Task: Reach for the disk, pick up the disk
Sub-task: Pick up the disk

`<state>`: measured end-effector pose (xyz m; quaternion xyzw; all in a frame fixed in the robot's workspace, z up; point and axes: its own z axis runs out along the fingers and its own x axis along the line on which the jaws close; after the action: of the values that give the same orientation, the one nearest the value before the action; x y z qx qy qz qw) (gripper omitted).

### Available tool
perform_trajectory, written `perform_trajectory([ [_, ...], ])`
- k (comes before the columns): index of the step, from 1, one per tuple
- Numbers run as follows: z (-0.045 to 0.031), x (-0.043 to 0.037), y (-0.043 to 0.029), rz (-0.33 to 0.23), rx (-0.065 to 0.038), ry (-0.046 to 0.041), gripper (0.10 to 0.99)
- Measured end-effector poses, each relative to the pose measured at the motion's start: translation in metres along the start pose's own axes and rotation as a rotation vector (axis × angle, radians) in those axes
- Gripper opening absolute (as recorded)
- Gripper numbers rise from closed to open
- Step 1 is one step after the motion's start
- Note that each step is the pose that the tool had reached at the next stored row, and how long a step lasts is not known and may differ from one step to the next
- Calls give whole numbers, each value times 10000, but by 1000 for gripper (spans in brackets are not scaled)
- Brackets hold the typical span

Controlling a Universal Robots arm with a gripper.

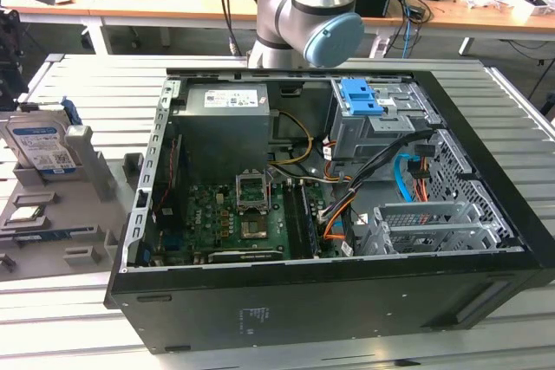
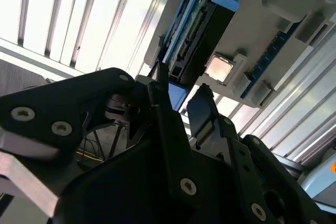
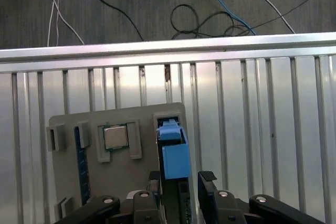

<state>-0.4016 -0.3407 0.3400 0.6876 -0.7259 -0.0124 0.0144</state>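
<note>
Disk [image 3: 175, 156], at the hand [image 3: 181, 178]: smooth bright-blue plastic carrier, silver metal case. Hand: matt black. Holder [image 3: 126, 182] under it: matt grey plastic. Table [image 3: 262, 119]: ribbed bare metal, glossy.

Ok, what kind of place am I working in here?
Probably a robotics or electronics lab: an opened computer case on a slatted metal table, the disk standing in a grey fixture, cable-strewn desks behind.

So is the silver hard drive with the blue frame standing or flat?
Standing: the silver hard drive sits on edge, slotted in the grey plastic holder.
</note>
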Motion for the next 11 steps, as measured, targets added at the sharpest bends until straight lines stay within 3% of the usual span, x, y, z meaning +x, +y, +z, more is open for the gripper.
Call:
perform_trajectory([
  [3, 39, 0, 4, -111, -1, -16, 420],
  [6, 53, 4, 39, -315, 7, 49, 420],
  [11, 215, 7, 34, -622, 6, 62, 420],
])
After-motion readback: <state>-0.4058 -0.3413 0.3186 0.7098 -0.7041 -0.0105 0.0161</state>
